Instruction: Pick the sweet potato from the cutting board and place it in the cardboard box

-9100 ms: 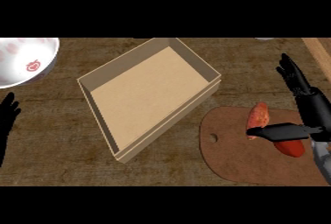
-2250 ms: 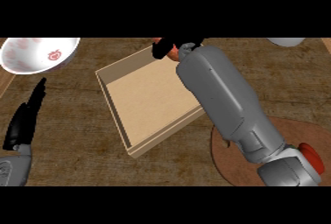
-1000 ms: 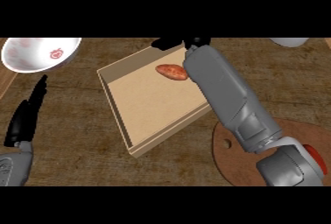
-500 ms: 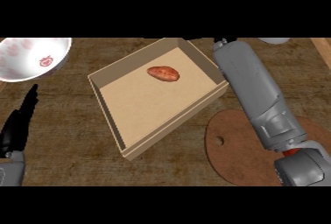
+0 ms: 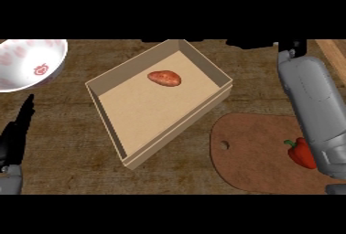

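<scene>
Wooden counter [image 5: 67, 151], sweet potato [image 5: 164, 77] inside cardboard box [image 5: 108, 77]

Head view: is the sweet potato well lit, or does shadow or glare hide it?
In the head view the sweet potato is evenly lit on the floor of the cardboard box, with no glare or shadow over it. The black left hand at the lower left edge shows as a dark shape with little detail.

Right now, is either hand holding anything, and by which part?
Nothing is seen held: the sweet potato lies in the box, apart from the left hand and the right hand.
</scene>
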You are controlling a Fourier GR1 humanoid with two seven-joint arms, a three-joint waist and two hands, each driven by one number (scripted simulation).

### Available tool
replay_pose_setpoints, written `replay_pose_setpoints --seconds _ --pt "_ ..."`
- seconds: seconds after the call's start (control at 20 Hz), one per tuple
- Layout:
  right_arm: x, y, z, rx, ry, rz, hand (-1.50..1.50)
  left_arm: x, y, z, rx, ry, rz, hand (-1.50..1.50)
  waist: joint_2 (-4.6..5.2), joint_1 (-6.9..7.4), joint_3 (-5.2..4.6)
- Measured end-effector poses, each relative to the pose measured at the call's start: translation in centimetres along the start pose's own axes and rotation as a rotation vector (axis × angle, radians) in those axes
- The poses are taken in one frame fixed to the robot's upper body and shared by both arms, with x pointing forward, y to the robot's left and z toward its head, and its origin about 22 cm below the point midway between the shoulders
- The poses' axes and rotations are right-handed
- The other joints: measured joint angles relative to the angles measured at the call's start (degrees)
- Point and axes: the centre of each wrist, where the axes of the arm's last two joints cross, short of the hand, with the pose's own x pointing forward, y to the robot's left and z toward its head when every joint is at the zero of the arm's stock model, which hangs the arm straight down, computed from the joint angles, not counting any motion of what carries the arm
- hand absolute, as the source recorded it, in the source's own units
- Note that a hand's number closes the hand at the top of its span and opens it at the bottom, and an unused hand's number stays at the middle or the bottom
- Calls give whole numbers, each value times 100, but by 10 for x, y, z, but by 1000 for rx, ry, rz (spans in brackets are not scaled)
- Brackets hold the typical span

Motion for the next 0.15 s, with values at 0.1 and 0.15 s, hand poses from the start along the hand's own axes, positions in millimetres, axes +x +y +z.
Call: replay_pose_setpoints --seconds 0.1,0.15 --pt "-8 -26 2 21 5 14 -150 -2 1 -1 -3 -2 -3 0 3 -10 0" --pt "-12 -36 6 33 7 25 -150 0 2 0 -6 -4 -1 0 -2 -16 -1"
